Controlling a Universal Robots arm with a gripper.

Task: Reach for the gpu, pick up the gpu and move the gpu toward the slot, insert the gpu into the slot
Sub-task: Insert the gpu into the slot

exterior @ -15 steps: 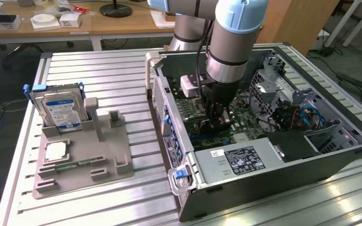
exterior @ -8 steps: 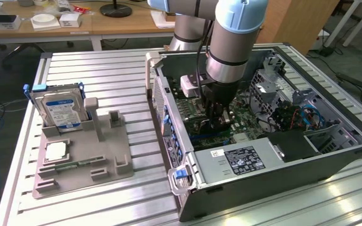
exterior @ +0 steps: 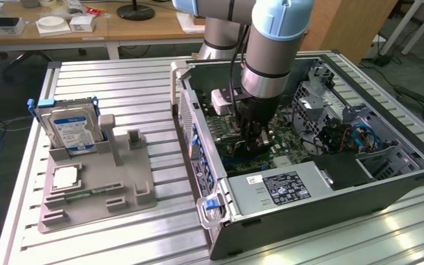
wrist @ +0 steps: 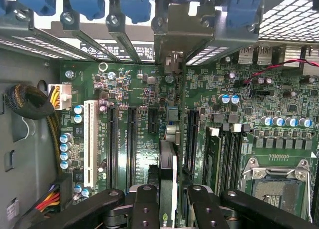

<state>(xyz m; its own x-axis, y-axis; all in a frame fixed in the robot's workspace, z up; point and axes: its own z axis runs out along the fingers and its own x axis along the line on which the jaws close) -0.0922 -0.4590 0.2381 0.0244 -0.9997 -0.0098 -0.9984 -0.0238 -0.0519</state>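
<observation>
A blue-labelled hard drive (exterior: 73, 131) stands upright in a grey holder tray (exterior: 94, 190) (beside what looks like a memory stick (exterior: 86, 192)) on the table (exterior: 123, 88).

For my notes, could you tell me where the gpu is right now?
The gpu stands edge-on between the gripper jaws inside the open computer case, over the motherboard beside the long black slots.

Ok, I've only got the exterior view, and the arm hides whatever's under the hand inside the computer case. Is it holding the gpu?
Observer: Yes. The wrist view shows the hand gripping the gpu edge-on, with a finger on each side.
Operator: And where is it over the board?
Observer: On the motherboard, it's between the pair of long black slots next to the white slot and another black slot. I can't tell whether it's seated.
</observation>
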